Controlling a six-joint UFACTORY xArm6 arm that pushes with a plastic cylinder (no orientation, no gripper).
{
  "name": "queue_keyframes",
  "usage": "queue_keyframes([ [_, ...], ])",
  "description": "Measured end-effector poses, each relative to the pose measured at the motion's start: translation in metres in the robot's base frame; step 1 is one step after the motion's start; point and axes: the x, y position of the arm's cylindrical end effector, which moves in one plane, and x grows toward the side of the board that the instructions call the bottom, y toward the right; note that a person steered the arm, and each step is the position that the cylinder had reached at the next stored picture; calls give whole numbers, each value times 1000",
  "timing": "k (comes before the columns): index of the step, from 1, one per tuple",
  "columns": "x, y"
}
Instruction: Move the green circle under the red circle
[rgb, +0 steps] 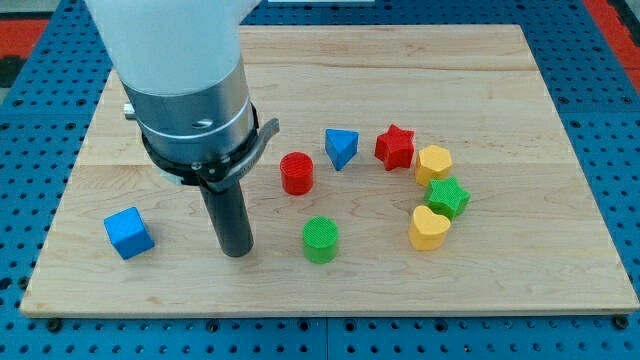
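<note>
The green circle (321, 240) is a short green cylinder near the view's bottom centre. The red circle (297, 173) is a red cylinder above it and slightly to the left, with a gap between them. My tip (237, 252) rests on the board to the left of the green circle, about one block-width and a half away, not touching it. The rod rises from there into the wide grey and white arm at the view's top left.
A blue triangle (341, 148) and red star (395, 147) lie right of the red circle. A yellow hexagon (434, 162), green star (447, 196) and yellow heart (429, 227) cluster at the right. A blue cube (129, 233) sits at the left. The wooden board (500, 290) ends near the view's bottom.
</note>
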Motion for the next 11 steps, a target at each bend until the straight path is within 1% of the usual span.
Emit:
queue_keyframes([
  [1,27,2],
  [3,33,67],
  [4,31,67],
  [5,32,97],
  [6,30,103],
  [8,22,93],
  [10,-9,88],
  [11,-25,75],
])
